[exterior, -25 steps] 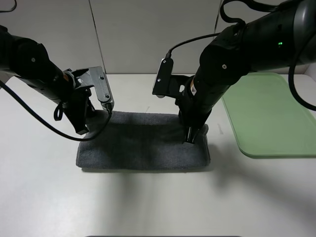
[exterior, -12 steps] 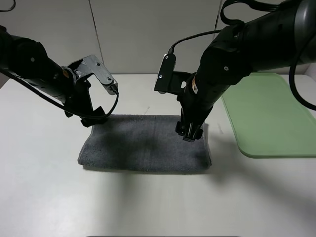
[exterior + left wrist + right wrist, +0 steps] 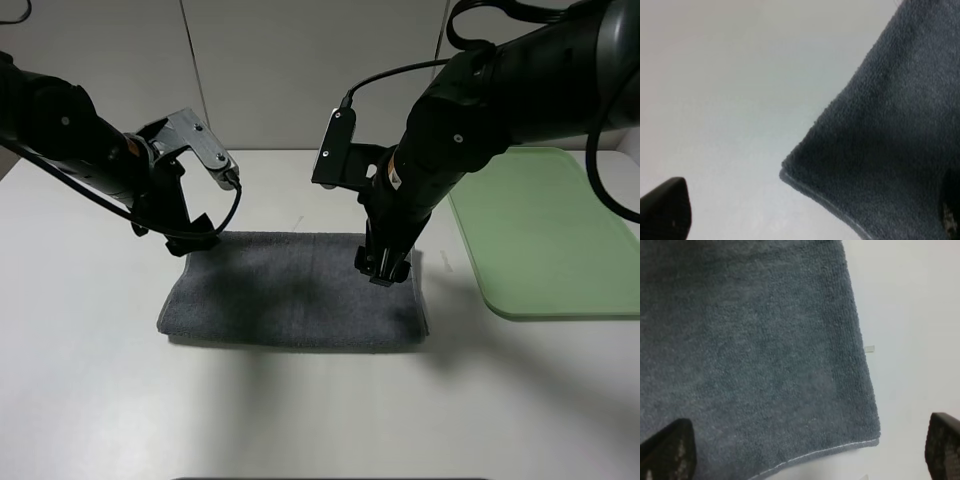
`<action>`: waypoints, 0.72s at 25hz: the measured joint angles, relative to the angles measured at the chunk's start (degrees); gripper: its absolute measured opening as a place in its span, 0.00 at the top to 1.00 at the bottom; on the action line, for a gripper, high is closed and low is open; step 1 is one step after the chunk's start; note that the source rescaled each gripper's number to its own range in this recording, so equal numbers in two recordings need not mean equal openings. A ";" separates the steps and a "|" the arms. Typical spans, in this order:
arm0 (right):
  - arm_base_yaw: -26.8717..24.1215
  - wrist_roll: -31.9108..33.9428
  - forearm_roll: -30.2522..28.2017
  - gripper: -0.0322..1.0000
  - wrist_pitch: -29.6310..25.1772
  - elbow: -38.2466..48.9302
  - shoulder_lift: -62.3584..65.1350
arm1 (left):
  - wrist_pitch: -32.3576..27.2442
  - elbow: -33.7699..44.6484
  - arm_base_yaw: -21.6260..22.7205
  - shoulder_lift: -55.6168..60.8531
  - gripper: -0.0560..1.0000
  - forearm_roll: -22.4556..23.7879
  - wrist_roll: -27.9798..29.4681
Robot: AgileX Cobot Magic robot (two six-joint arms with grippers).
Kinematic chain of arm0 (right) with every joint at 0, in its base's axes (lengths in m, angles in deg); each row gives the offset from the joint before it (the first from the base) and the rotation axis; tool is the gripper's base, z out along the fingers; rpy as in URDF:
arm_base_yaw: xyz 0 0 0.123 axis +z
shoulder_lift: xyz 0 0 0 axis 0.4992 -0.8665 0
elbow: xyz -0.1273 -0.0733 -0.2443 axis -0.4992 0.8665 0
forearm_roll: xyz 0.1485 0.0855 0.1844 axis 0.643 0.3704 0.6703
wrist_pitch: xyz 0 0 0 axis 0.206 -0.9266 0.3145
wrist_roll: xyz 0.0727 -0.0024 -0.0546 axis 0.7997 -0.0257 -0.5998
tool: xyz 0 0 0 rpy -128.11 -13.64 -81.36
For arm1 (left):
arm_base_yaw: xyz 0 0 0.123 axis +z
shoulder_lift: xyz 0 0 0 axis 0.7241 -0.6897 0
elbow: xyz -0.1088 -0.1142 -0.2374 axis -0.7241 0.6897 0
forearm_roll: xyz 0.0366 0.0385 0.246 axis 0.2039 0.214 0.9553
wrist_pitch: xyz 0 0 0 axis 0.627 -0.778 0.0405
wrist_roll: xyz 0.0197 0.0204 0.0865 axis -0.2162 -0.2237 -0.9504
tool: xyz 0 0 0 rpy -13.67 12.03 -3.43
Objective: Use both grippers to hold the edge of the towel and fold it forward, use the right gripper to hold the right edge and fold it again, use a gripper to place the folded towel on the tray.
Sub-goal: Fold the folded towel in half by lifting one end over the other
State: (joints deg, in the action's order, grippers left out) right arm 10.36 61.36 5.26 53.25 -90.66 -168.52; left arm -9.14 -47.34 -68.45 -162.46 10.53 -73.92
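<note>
The dark grey towel lies flat on the white table, folded into a long strip. My left gripper hovers over its far left corner, open, its fingers spread on either side of the towel corner. My right gripper hangs just above the towel's far right end, open too, with its fingertips wide apart over the cloth. The edge of the towel shows as a pale stitched hem. Neither gripper holds anything. The light green tray sits to the right of the towel.
A grey partition wall stands behind the table. Bare white tabletop stretches in front of the towel and to its left. A narrow strip of table separates the towel's right end from the tray.
Both grippers have opened and let go of the towel. The left one stayed over the far left corner. The towel now lies flat.
</note>
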 joint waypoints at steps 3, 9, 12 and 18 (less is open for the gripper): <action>0.00 0.00 0.00 0.00 0.00 0.00 0.00 | -1.18 0.00 0.00 0.05 0.00 0.00 0.00; 0.00 0.05 0.00 0.00 0.00 0.00 0.00 | -6.24 0.00 0.00 2.59 0.00 0.12 -0.08; 0.00 0.05 0.00 0.00 0.02 0.00 0.00 | -9.45 0.00 0.00 6.50 0.00 0.37 -0.02; 0.00 0.05 0.48 0.00 -0.03 0.00 0.00 | -21.37 0.00 0.00 17.76 0.00 0.42 2.45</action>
State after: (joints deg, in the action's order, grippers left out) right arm 10.36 61.40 5.74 53.22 -90.66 -168.52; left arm -30.51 -47.34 -68.45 -144.70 10.95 -71.48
